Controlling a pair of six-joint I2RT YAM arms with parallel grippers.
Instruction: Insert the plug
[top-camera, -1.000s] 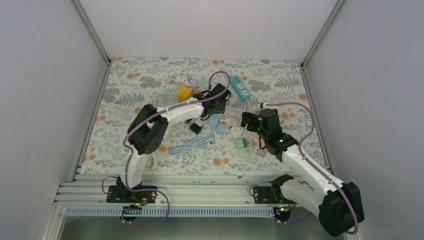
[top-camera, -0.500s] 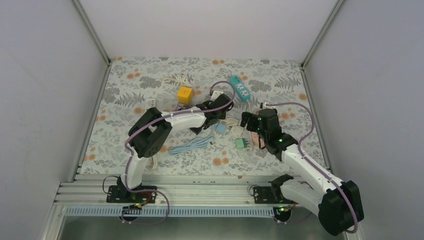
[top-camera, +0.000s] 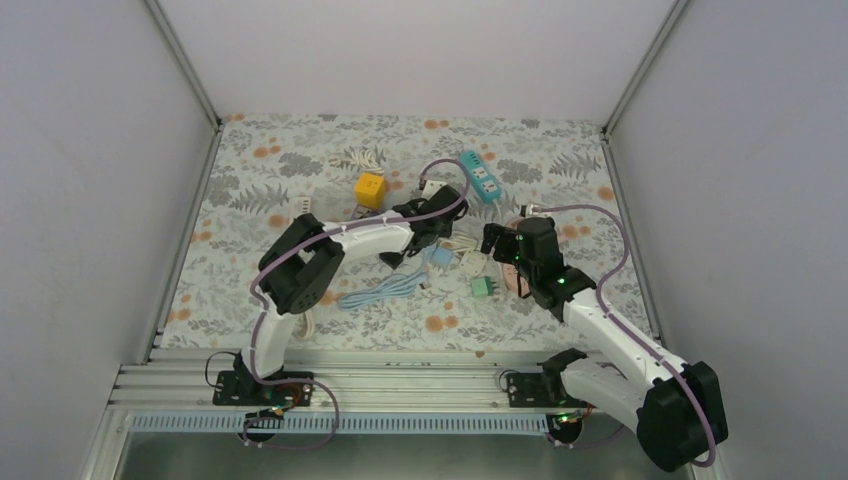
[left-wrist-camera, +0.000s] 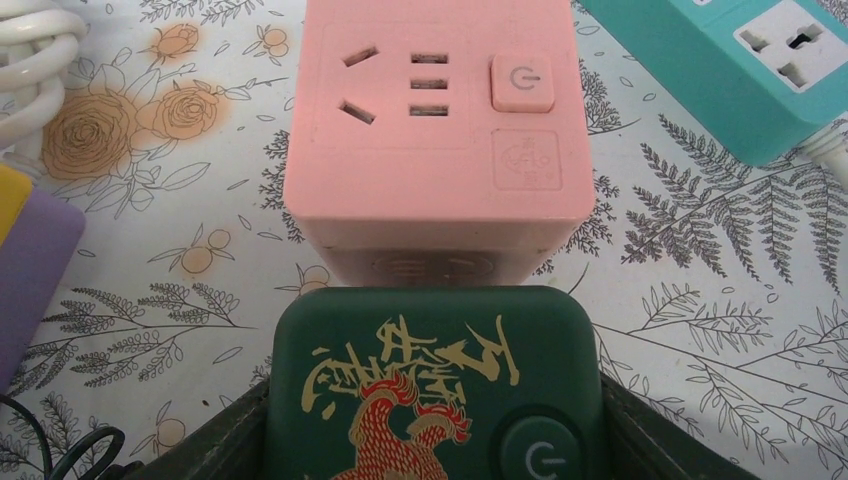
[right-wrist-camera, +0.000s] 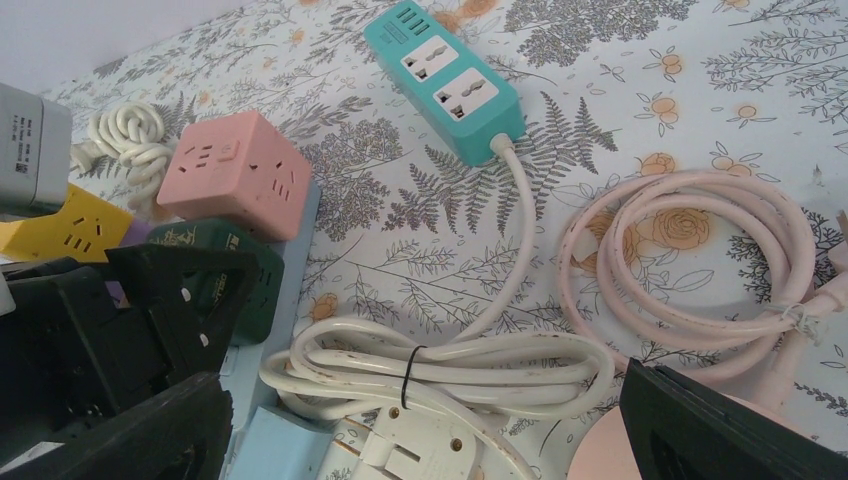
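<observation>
My left gripper (left-wrist-camera: 432, 440) is shut on a dark green cube socket (left-wrist-camera: 430, 340) with a red and gold design, low over the table. A pink cube socket (left-wrist-camera: 435, 130) stands right in front of it, almost touching. In the top view the left gripper (top-camera: 435, 222) is at the table's middle. My right gripper (right-wrist-camera: 420, 400) is open and empty, its fingers wide apart. A white plug (right-wrist-camera: 430, 445) with its tied white cable (right-wrist-camera: 450, 360) lies between and below the fingers. The green cube also shows in the right wrist view (right-wrist-camera: 225, 265), clamped by the left gripper.
A teal power strip (top-camera: 481, 177) lies at the back, its white cord running to the bundle. A coiled pink cable (right-wrist-camera: 680, 260) is on the right. A yellow cube (top-camera: 370, 187), a light blue strip (right-wrist-camera: 275, 445), a light blue cable (top-camera: 385, 290) and a small green adapter (top-camera: 483, 287) lie around.
My left gripper has moved slightly lower. The right arm has not moved.
</observation>
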